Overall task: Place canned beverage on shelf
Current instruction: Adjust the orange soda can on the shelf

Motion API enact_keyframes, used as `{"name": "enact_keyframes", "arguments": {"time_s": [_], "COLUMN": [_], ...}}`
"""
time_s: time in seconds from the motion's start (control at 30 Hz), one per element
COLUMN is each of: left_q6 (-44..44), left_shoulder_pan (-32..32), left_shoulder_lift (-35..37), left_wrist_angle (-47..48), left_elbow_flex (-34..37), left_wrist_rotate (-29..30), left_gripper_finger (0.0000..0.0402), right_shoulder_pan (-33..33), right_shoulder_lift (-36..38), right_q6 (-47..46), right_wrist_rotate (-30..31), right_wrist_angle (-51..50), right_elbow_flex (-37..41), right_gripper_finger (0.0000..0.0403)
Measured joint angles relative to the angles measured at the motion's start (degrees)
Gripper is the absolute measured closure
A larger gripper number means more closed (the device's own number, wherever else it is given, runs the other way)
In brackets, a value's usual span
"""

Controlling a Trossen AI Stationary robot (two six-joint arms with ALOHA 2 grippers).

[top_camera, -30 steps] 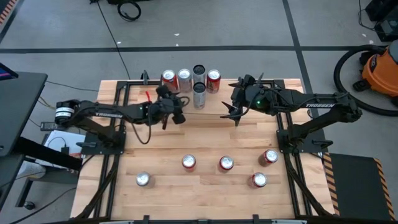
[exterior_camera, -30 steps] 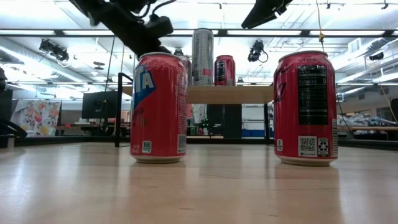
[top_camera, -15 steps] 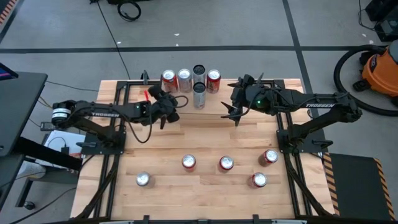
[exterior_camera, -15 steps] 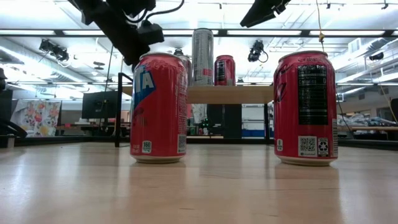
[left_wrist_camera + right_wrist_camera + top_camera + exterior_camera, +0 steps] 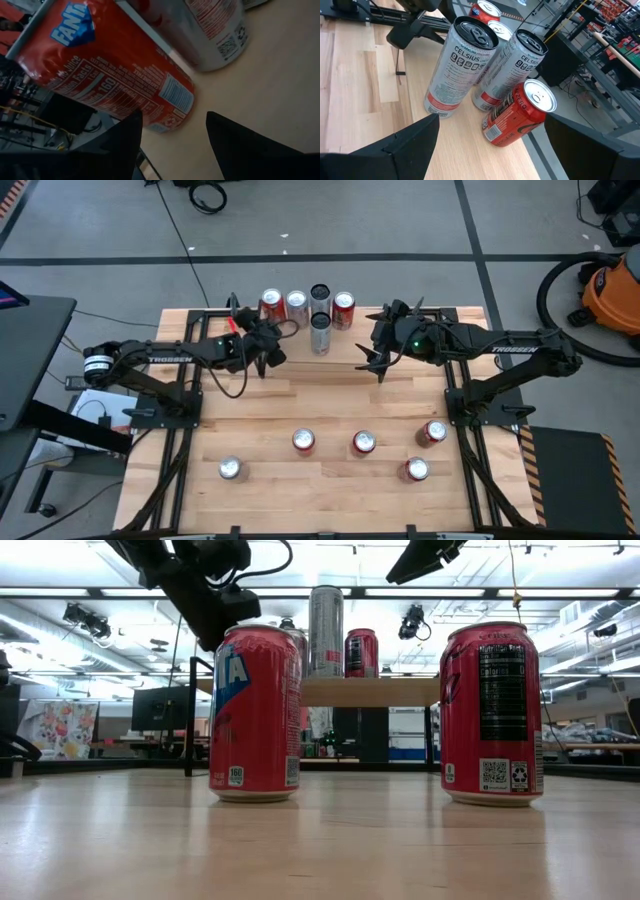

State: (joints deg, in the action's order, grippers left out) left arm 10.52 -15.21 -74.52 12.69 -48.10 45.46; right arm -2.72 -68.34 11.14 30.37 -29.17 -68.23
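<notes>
The shelf stands at the table's far side; its light plank also shows in the low view. On it stand two red cans, a pale can and two tall silver cans. My left gripper hovers over the shelf's left part, open and empty; its wrist view looks at a red Fanta can. My right gripper hovers over the shelf's right part, open and empty, facing the silver cans.
Several red cans stand on the near half of the tabletop. Two of them fill the low view. Black arm frames run along both table sides.
My left gripper has drawn back toward the table's left edge, away from the nearer silver can on the shelf. The cans have stayed in place. My right arm has kept still.
</notes>
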Motion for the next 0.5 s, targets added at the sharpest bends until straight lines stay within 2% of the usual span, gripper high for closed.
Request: {"name": "enact_keyframes", "arguments": {"time_s": [0.1,0.33,0.5], "left_q6": [0.0,0.3,-0.3], "left_shoulder_pan": [-0.1,-0.1,3.0], "left_shoulder_lift": [0.0,0.0,0.0], "left_wrist_angle": [-1.2,-2.2,-0.1], "left_elbow_flex": [0.0,0.0,0.0], "left_wrist_rotate": [-1.9,-2.2,-1.0], "left_gripper_finger": [0.0171,0.0171,0.0171], "right_shoulder_pan": [0.0,0.0,0.7], "right_shoulder_lift": [0.0,0.0,0.0], "right_q6": [0.0,-0.8,-2.0], "right_wrist_rotate": [0.0,-0.2,-0.2], "right_wrist_angle": [0.0,-0.5,-2.1], "right_elbow_flex": [0.0,0.0,0.0], "right_gripper_finger": [0.0031,0.0031,0.0031]}}
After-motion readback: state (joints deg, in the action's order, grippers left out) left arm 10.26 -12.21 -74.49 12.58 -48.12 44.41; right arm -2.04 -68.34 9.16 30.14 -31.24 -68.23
